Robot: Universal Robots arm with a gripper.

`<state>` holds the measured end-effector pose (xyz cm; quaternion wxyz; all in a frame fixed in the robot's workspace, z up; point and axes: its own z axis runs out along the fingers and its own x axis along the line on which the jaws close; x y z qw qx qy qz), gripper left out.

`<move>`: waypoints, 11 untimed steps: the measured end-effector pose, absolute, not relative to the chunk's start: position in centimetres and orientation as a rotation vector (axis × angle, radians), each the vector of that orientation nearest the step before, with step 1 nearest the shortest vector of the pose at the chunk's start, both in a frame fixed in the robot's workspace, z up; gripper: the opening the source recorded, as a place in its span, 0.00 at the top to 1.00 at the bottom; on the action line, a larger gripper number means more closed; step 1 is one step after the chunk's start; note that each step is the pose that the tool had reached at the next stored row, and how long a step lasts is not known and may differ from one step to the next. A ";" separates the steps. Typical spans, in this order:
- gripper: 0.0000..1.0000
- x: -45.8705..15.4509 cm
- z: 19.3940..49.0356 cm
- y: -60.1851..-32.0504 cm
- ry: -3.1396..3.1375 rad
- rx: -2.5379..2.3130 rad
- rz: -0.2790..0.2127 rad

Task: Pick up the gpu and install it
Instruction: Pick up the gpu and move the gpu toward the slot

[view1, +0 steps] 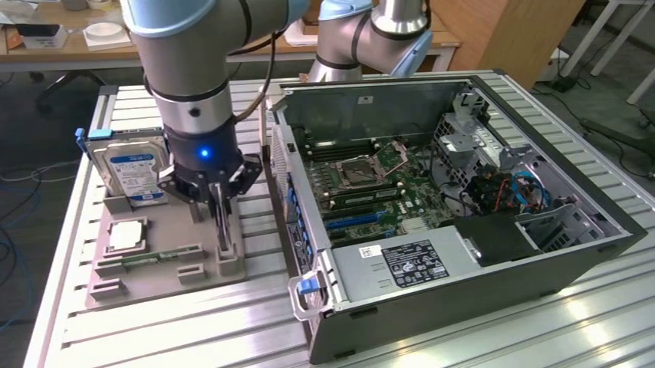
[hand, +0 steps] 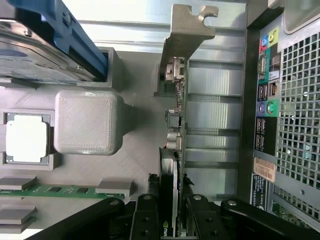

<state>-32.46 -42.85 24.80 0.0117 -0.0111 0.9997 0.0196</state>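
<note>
Currently on the books, one pick-up in progress.

Item: the gpu [hand: 176, 125], standing on edge in the grey holder tray [view1: 153, 284], bracket [hand: 187, 30] at the far end from my wrist. The tray sits on the exterior view's left of the open computer case [view1: 573, 253].

Tool: the gripper [hand: 170, 212], lowered onto the card. I see its fingers [hand: 146, 217] drawn in narrow, one against each face, clamping the board.

Neighbours on the tray: hard drive [view1: 131, 172], processor [view1: 125, 234], memory stick [view1: 153, 257]. All untouched.

Step, by my judgement: grasp made, card not yet lifted from its slot, nothing installed on the motherboard [view1: 369, 192].

Requirement for any move from here: a straight pull along the slot, so the board neither binds nor tips.
</note>
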 end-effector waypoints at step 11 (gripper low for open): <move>0.73 -32.5 26.1 -42.9 3.117 -0.034 0.063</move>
